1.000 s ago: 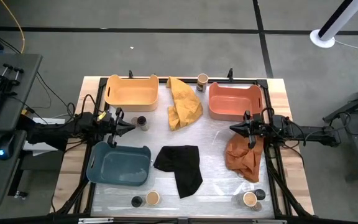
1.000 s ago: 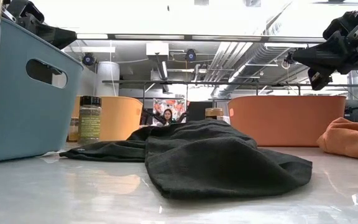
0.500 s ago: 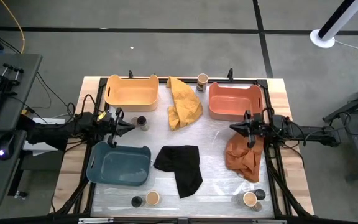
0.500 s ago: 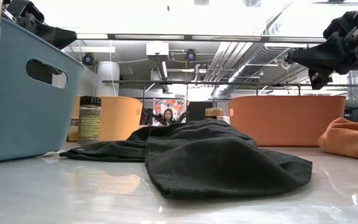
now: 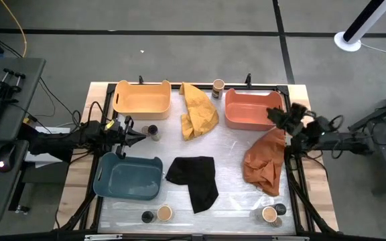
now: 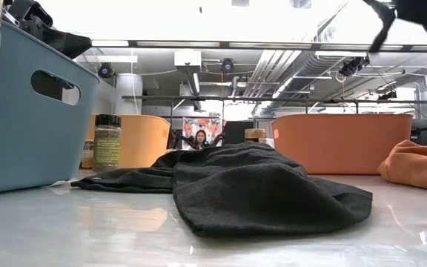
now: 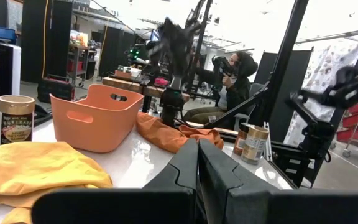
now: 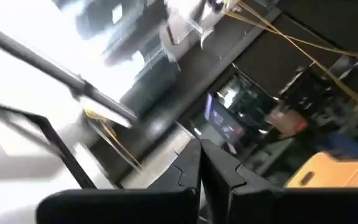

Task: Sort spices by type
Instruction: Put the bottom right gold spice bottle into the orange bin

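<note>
Top-down and table-level views of the sorting table. Near edge: two jars (image 5: 157, 214) stand side by side, one dark-lidded and one tan-lidded, and a second such pair (image 5: 272, 213) stands toward the right corner. Next, the blue tray (image 5: 128, 177) lies at left, the black cloth (image 5: 194, 178) at centre and the rust cloth (image 5: 264, 164) at right. Mid-table: the left gripper (image 5: 142, 136) hangs just beyond the blue tray with its fingers pressed together and nothing between them; a dark-lidded jar (image 5: 153, 131) stands just beside its tip. The right gripper (image 5: 271, 114) is raised over the near right corner of the coral tray (image 5: 250, 109), tilted upward, its fingers likewise together and empty. Far side: the yellow tray (image 5: 141, 98) at left, the yellow cloth (image 5: 198, 109) between the two far trays, and a tan-lidded jar (image 5: 218, 86) at the far edge just beyond that cloth. In the left wrist view a person (image 7: 232, 81) sits beyond the table. No jar lies in any tray as far as the top-down view shows.
</note>
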Controlling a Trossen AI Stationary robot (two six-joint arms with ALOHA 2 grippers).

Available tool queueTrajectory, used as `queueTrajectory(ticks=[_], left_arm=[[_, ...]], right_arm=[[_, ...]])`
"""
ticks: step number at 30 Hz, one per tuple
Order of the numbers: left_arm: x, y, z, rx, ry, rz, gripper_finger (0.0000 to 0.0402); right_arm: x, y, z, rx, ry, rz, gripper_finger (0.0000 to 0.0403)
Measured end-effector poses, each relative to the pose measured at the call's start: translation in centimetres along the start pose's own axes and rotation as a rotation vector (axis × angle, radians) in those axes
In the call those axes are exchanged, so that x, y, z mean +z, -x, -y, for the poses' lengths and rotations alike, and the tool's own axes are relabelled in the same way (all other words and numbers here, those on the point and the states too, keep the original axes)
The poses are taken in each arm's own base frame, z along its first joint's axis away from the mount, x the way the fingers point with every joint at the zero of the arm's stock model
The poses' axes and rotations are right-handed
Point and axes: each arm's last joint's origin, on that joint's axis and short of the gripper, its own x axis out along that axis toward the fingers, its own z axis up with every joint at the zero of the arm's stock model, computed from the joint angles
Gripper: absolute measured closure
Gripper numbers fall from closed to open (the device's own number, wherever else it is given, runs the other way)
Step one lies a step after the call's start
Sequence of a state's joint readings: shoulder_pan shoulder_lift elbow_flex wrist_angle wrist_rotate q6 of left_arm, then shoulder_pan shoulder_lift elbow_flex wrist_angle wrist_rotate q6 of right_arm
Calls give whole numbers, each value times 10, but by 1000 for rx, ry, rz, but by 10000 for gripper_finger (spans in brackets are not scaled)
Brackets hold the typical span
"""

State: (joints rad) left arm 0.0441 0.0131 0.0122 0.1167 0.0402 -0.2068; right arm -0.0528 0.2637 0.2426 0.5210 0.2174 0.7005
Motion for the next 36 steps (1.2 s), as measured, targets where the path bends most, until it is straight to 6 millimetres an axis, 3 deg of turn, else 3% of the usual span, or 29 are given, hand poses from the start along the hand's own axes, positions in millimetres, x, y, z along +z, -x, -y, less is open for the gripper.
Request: queueTrajectory(ticks=[5,10,14,19,23,27,31,36], left_arm=[[0,0,0,0,0,1,401],[0,0,0,0,0,0,401],[0,0,0,0,0,0,401],[0,0,0,0,0,0,401],[0,0,0,0,0,0,401],[0,0,0,0,0,0,401],[0,0,0,0,0,0,401],[0,0,0,0,0,0,401]], right_arm=[[19,-47,-37,-158,198,-490,322],[30,-83,-73,-324,100,-1004,221],[19,-106,-100,-477,-81,-1331,158],[-11,-124,-132,-634,-220,-1628,138],[-39,-132,-154,-652,-244,-1766,137],[-71,-138,-169,-675,-252,-1761,137],[-101,-141,-174,-638,-188,-1760,137],[-131,-142,-165,-679,-106,-1815,137]])
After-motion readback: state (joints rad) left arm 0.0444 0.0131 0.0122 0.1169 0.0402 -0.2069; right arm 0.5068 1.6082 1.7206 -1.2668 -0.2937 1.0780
